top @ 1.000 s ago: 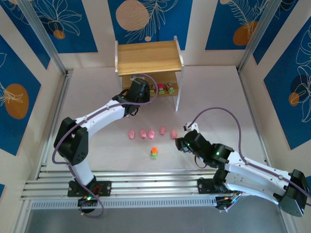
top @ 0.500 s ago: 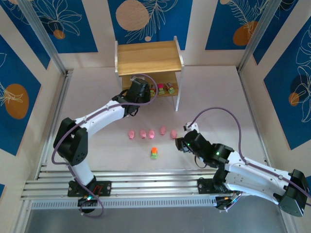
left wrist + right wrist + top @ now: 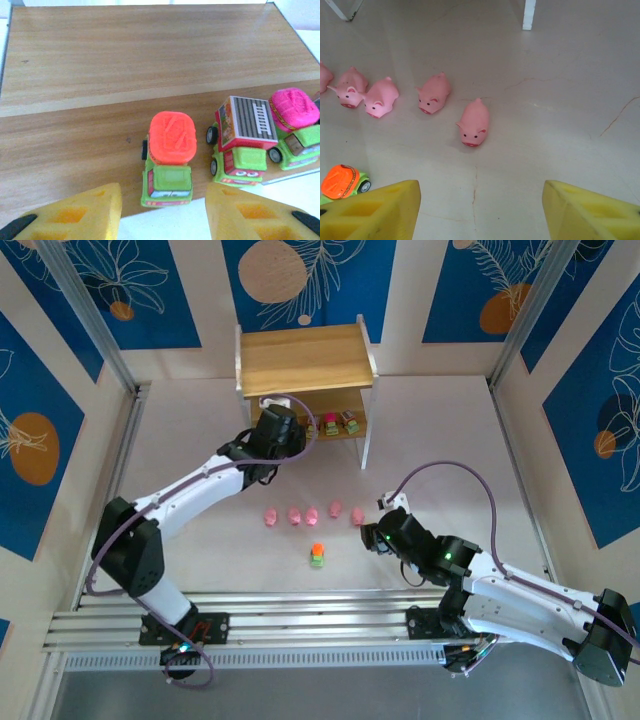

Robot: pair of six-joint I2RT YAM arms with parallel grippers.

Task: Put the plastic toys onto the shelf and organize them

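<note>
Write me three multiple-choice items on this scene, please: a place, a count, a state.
1. How many pink pigs lie on the table? A) three B) five C) seven
2. Where does the grey-topped truck stand? A) on the lower board of the shelf B) on the table C) on its top board
3. How is the right gripper? A) shut on a pig B) shut on a truck C) open, holding nothing
Answers: 1 B, five lie in a row; 2 A, it stands on that board beside other trucks; 3 C, its fingers stand apart, nothing between.
</note>
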